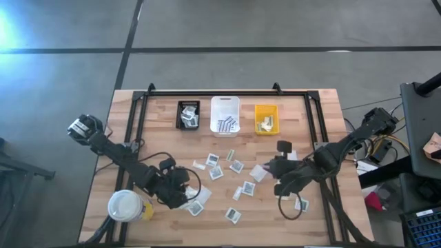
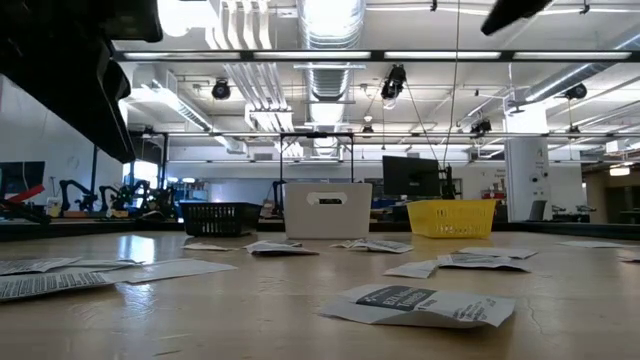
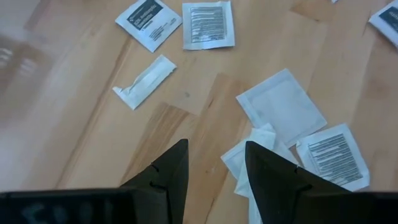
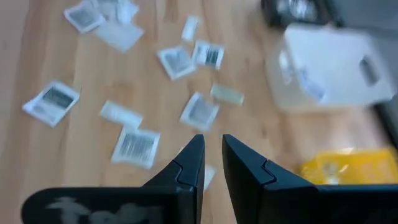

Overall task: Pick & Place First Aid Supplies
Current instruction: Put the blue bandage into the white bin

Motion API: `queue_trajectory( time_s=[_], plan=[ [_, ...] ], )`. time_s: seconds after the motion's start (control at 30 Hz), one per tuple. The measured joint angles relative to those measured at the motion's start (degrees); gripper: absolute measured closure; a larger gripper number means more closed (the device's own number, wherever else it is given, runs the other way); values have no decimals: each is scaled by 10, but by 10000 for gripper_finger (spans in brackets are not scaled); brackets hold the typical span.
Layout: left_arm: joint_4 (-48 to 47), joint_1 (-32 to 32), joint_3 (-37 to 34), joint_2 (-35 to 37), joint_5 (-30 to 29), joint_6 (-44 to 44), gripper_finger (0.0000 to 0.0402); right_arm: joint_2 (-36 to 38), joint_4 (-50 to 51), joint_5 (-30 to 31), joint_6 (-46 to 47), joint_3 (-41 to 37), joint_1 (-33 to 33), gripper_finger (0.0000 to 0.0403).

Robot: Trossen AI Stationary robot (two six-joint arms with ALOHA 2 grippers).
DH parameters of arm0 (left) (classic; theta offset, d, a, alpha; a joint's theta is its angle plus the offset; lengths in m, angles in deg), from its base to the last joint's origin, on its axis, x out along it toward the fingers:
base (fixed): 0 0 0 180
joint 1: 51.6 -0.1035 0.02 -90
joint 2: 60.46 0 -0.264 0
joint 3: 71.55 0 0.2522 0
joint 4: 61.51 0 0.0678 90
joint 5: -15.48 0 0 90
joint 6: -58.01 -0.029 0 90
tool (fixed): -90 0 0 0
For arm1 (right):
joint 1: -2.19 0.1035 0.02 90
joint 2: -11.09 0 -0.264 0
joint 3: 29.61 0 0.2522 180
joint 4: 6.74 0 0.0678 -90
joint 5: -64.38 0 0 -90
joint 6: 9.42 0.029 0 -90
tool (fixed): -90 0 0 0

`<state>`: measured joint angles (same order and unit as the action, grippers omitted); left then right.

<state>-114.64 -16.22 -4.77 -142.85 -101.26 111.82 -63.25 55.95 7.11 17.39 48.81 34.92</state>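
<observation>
Overhead, table-level and two wrist views share the packets (image 1: 236,166).

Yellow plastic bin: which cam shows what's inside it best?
High view: the small yellow plastic bin is seen straight down, pale packets visible inside. Low view shows only its mesh side wall. Right wrist view gives a blurred corner. Left wrist view misses it.
</observation>
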Motion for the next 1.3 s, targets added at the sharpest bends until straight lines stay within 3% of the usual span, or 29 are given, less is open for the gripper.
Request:
queue_trajectory(
  time_s=[0.3,0.77,0.97,1.13,1.3],
  plan=[
    [-28,-7,0,0,-6,-1,250,-77,15,-119,35,-11,12,349],
    [-37,-11,-5,0,-17,-1,250,-244,64,-123,44,68,40,349],
    [-32,-12,-9,0,-63,-33,250,-286,68,-122,46,103,42,349],
    [61,-20,-17,0,-132,-134,250,-298,98,-97,92,107,41,349],
    [261,-56,-52,-1,-134,-289,250,-291,142,-82,147,101,41,349]
  ],
)
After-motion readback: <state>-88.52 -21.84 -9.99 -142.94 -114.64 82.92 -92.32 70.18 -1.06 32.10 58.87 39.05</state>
